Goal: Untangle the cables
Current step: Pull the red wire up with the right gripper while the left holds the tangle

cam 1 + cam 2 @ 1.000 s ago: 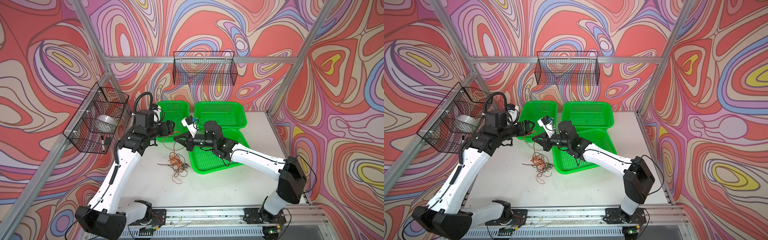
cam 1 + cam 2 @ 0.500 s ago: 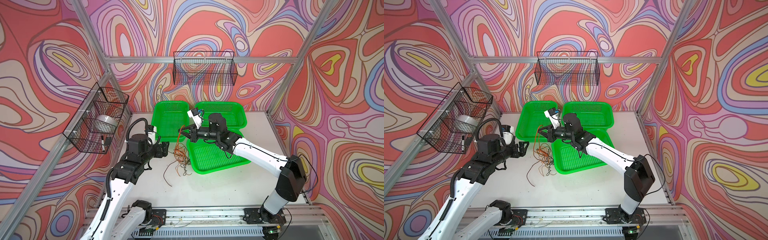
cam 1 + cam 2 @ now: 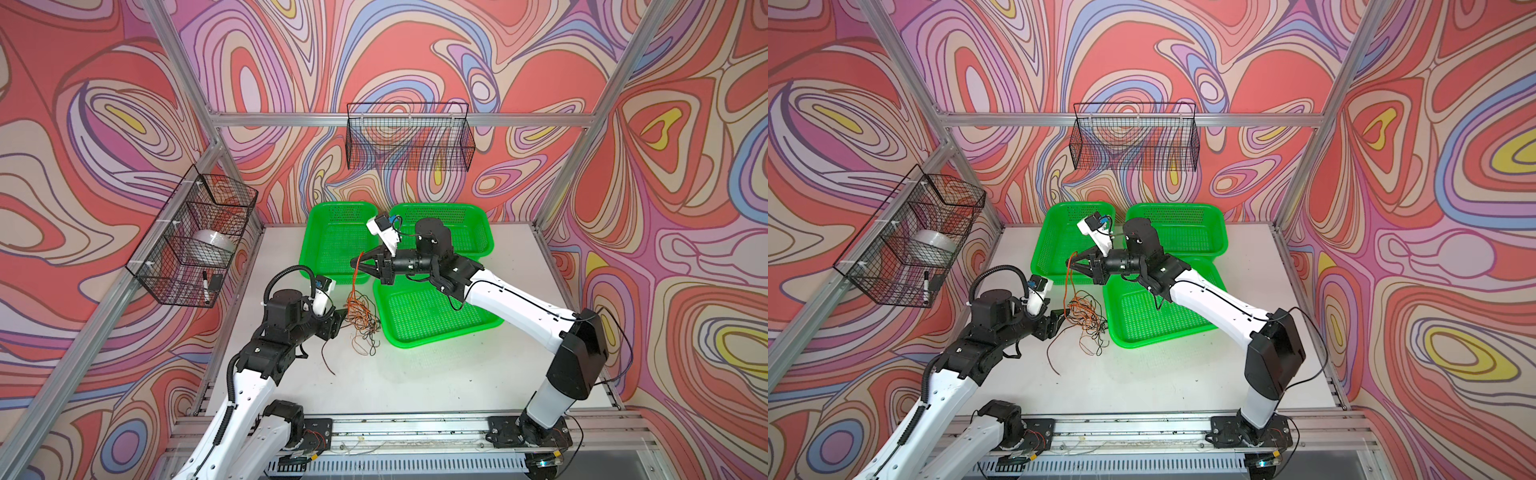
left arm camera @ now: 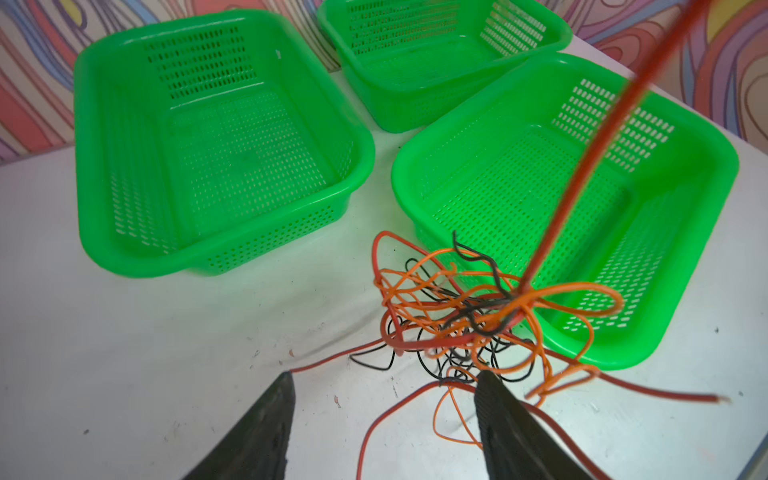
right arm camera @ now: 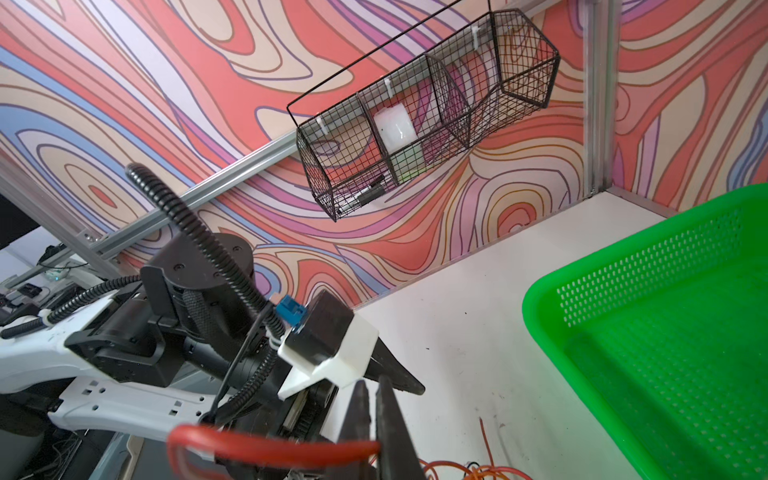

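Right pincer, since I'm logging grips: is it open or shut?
Shut. The right wrist view shows the right pincer with jaws pressed together on a red cable.

A red cable (image 4: 577, 195) (blurred) leaves the left wrist view's edge.

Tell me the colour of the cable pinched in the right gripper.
Red; the cable in the right gripper shows best in the right wrist view.

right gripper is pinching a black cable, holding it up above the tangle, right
Not black: the right gripper is pinching a red cable, holding it up above the tangle. The right wrist view shows the red cable in its closed jaws.
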Action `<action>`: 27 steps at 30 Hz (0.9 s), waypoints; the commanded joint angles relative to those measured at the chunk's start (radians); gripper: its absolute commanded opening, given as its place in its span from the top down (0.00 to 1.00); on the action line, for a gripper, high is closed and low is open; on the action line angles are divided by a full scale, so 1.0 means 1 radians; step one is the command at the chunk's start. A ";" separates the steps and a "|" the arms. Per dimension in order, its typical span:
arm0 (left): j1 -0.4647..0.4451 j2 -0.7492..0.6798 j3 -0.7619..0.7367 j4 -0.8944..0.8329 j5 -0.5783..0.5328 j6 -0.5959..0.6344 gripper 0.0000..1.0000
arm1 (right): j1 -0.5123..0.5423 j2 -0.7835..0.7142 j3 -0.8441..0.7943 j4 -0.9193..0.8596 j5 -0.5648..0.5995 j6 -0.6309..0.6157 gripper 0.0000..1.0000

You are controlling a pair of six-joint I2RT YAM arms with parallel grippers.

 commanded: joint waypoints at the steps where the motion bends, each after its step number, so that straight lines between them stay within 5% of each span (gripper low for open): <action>1: 0.003 -0.047 -0.035 0.074 0.084 0.203 0.30 | -0.003 0.021 0.045 -0.059 -0.061 -0.066 1.00; 12: 0.000 0.030 -0.062 0.192 0.170 0.338 0.38 | -0.004 0.032 0.075 -0.071 -0.155 -0.076 1.00; 18: -0.020 0.084 -0.045 0.213 0.205 0.391 0.65 | -0.006 0.022 0.083 -0.091 -0.139 -0.108 1.00; 23: -0.034 0.087 -0.040 0.197 0.219 0.414 0.98 | -0.021 0.007 0.076 -0.058 -0.093 -0.073 1.00; 27: -0.034 0.065 -0.057 0.192 0.194 0.425 1.00 | -0.081 -0.042 0.012 0.093 -0.089 0.050 1.00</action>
